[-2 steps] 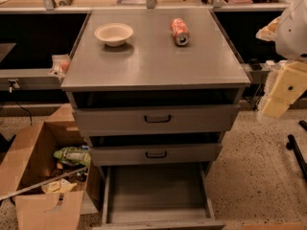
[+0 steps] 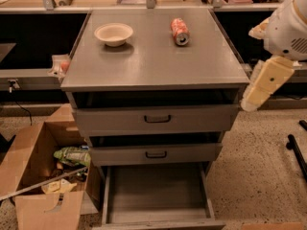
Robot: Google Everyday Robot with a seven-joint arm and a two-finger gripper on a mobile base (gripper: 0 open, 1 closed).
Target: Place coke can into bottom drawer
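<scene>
The coke can (image 2: 180, 31) lies on its side on the grey cabinet top (image 2: 153, 61), at the back right, with a silver end facing forward. The bottom drawer (image 2: 156, 188) is pulled open at floor level, and the part of its grey tray that shows holds nothing. My gripper (image 2: 261, 87), cream-coloured under the white arm, hangs at the right beside the cabinet's top right corner. It is in front of and to the right of the can, not touching it, and holds nothing visible.
A white bowl (image 2: 113, 34) sits at the back left of the cabinet top. The two upper drawers (image 2: 157, 119) with black handles stand slightly open. An open cardboard box (image 2: 45, 176) with rubbish stands on the floor to the left. A black bar (image 2: 297, 152) lies on the floor to the right.
The arm and gripper have shifted a little to the left, closer to the cabinet's right side. The can, the bowl and the drawers have not moved.
</scene>
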